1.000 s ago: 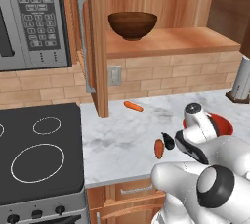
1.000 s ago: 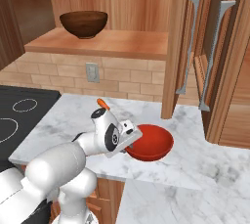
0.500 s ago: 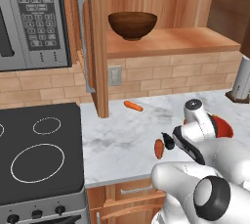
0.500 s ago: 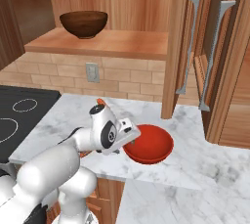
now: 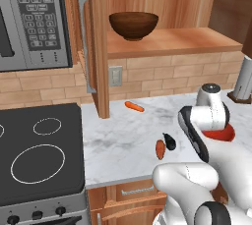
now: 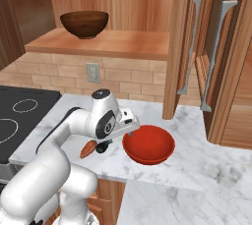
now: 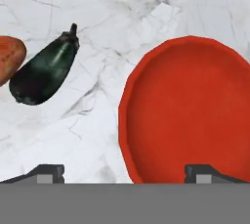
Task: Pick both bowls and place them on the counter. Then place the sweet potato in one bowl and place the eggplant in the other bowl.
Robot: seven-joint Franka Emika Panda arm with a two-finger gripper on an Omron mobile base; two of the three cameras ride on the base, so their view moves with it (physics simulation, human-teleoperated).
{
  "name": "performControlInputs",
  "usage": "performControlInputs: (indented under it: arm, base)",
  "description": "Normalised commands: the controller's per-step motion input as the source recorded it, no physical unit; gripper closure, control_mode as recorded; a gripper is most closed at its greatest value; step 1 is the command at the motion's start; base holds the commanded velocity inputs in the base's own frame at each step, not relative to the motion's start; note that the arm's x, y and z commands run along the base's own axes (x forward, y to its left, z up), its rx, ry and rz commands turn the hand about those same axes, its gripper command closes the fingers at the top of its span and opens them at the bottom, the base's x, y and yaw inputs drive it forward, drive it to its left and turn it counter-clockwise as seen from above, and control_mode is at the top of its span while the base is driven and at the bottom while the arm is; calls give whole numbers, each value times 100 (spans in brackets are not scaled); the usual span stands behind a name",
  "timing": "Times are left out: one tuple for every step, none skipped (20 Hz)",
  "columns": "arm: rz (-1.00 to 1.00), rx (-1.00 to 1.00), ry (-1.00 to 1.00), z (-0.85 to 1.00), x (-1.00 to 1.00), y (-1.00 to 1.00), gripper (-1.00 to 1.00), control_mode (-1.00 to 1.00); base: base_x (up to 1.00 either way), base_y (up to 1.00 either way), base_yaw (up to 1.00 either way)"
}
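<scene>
Shelf (image 5: pixel 187 42) in the left base view carries the wooden bowl (image 5: pixel 133 25), not yet fetched; sweet potato (image 5: pixel 160 149) and eggplant (image 5: pixel 170 141) lie touching near the counter's (image 5: pixel 118 140) front edge, a carrot (image 5: pixel 134 106) toward the back. Right base view: the red bowl (image 6: pixel 148 144) sits at the front edge, ready for a vegetable. Hand view: the gripper (image 7: pixel 124 173) stands wide open and empty, straddling the bowl's rim. No writing is legible.
</scene>
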Motion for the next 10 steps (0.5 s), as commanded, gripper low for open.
performControlInputs:
  arm:
    - [-14,26,-10,32,-19,79,-100,-100]
    - [-14,26,-9,31,-18,74,-100,-100]
    - [-15,25,-9,33,-17,82,-100,-100]
    - [-16,23,-9,34,-16,87,-100,-100]
    - [-16,23,-6,33,-16,82,-100,-100]
    - [-15,25,-5,34,-19,59,-100,-100]
    - [-15,26,-4,35,-18,57,-100,-100]
    - [-17,26,-4,34,-16,59,-100,-100]
    - [-18,26,-4,32,-14,56,-100,-100]
    - [-18,27,-5,32,-21,35,-100,-100]
  base:
    - [0,0,0]
    - [0,0,0]
    - [0,0,0]
    - [0,0,0]
    - [0,0,0]
    - [0,0,0]
    - [0,0,0]
    - [0,0,0]
    - [0,0,0]
    - [0,0,0]
